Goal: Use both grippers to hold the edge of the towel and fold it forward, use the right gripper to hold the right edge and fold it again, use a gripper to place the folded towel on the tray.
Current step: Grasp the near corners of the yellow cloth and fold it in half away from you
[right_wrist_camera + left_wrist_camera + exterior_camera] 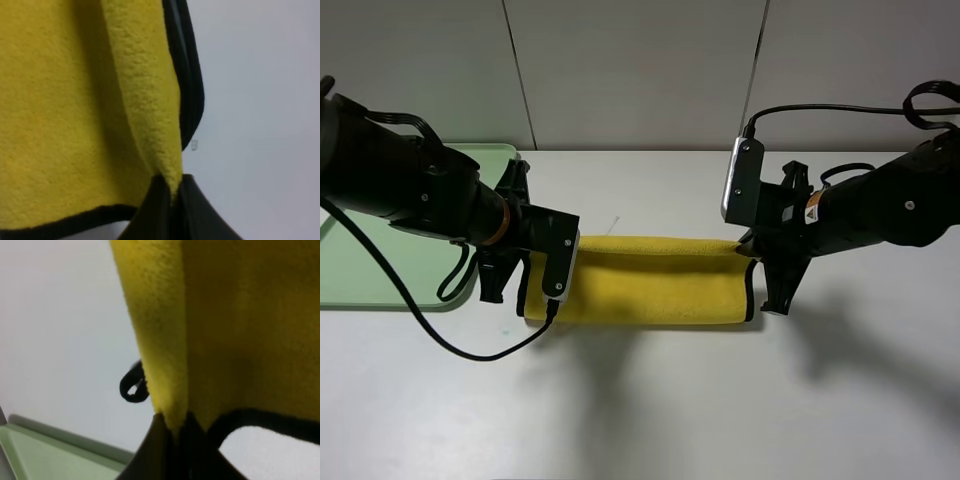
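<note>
The yellow towel (650,285) lies across the middle of the white table, doubled over lengthwise. My left gripper (505,290) is at its left end and is shut on a pinch of yellow cloth by the black edge trim (270,420), as the left wrist view (175,427) shows. The small black corner loop (132,385) hangs beside it. My right gripper (775,300) is at the towel's right end. The right wrist view (171,192) shows it shut on the cloth next to the trim (192,90). The pale green tray (380,270) lies at the far left, partly behind my left arm.
The white table (650,420) stretches in front of the towel. A black cable (470,345) loops from the left arm to the housing at its gripper, near the tray's front corner. Grey wall panels (640,70) stand behind the table.
</note>
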Action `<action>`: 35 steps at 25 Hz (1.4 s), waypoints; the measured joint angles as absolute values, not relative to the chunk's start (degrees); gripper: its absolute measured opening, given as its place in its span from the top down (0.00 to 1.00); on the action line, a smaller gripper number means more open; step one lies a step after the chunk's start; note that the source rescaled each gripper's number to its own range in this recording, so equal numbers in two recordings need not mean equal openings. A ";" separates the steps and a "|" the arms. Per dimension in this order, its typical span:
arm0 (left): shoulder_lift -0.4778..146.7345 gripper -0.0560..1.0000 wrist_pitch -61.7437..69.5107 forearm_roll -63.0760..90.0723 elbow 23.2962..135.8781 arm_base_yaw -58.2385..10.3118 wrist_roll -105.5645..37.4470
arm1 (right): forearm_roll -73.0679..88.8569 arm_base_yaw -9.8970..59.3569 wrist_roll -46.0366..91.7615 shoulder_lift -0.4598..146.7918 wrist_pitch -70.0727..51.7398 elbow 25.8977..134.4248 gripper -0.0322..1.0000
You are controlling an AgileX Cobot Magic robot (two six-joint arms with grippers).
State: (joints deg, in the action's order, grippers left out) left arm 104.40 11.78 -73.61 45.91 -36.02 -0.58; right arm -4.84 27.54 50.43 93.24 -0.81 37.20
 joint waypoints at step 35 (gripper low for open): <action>104.40 0.12 11.77 -73.61 45.91 -36.02 -0.32 | -4.93 27.72 50.29 94.08 0.84 37.20 0.96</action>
